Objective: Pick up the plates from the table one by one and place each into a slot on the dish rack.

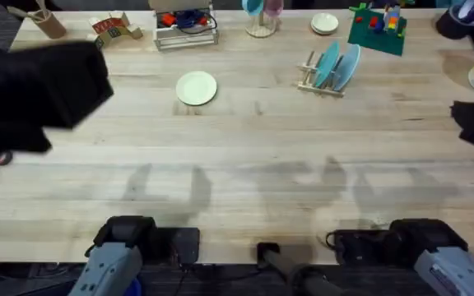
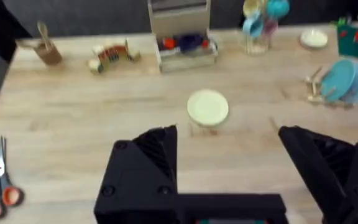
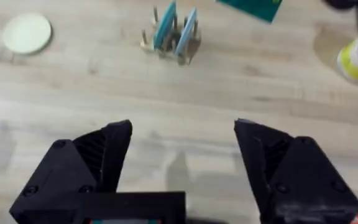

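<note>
Overhead: one cream plate (image 1: 197, 88) lies flat on the table (image 1: 245, 173), left of centre. The rack (image 1: 323, 78) stands well apart to its right, holding two teal plates (image 1: 336, 66) upright. A second cream plate (image 1: 324, 24) lies near the far edge.

Left wrist: left gripper (image 2: 229, 162) spread wide, holding nothing, above bare table. The plate (image 2: 207, 107) lies beyond the fingers. Scissors (image 2: 0, 186) lie off to one side.

Right wrist: right gripper (image 3: 184, 165) spread wide, holding nothing. The rack (image 3: 169, 37) and the plate (image 3: 27, 33) lie well beyond it.
</note>
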You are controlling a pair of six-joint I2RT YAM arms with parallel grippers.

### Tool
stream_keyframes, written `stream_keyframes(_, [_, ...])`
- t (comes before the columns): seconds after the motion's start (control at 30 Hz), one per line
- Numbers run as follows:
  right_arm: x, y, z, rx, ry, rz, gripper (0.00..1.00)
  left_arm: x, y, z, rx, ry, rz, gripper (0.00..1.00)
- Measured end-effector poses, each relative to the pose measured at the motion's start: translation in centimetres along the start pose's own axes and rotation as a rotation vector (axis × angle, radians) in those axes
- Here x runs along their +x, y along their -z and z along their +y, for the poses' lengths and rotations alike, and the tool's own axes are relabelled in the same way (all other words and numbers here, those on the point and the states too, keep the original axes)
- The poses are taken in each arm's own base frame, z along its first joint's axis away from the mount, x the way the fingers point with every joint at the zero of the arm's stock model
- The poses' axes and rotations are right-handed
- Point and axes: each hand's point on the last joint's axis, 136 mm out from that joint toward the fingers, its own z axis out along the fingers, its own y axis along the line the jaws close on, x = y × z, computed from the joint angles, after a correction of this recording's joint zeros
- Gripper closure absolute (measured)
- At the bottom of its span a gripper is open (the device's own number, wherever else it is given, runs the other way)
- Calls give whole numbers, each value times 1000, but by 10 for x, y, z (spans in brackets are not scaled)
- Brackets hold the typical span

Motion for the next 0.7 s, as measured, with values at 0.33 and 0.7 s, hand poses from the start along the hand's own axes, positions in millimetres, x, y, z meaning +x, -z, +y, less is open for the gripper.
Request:
stream_keyframes(0.33, [-20, -15, -2, -22, -15, 267, 9, -17, -38, -11, 87, 32, 294, 8])
stream_keyframes(0.7, [-22, -44, -4, -33, -22, 398, 9, -13, -74, -12, 106, 56, 486, 8])
